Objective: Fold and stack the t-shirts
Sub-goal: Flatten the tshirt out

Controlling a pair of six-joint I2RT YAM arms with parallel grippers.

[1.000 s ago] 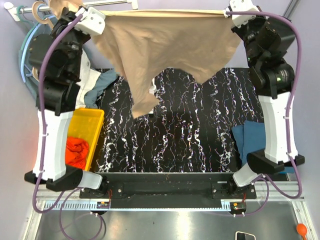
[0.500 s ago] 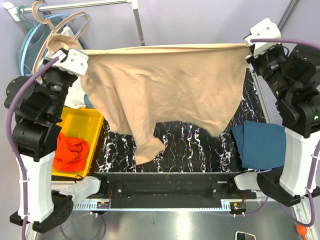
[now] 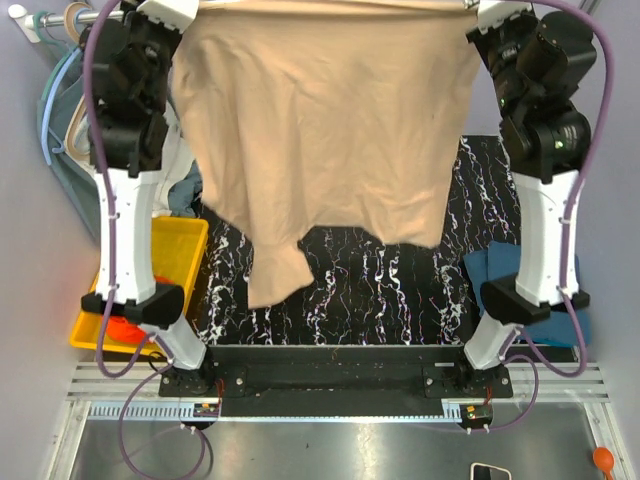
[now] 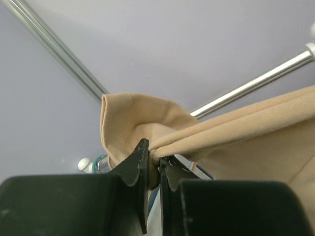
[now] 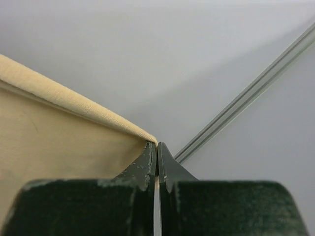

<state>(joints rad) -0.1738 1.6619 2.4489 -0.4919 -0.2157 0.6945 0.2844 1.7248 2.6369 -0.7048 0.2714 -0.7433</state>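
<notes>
Left hand (image 4: 154, 153) and right hand (image 5: 155, 146) pinch beige t-shirt (image 3: 320, 120) stretched between them.

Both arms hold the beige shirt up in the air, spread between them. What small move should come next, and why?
Probably lower both arms together to lay the beige t-shirt flat on the black marbled table. The left gripper and the right gripper each pinch an upper corner, and the cloth hangs spread between them above the table, so folding cannot start yet.
</notes>
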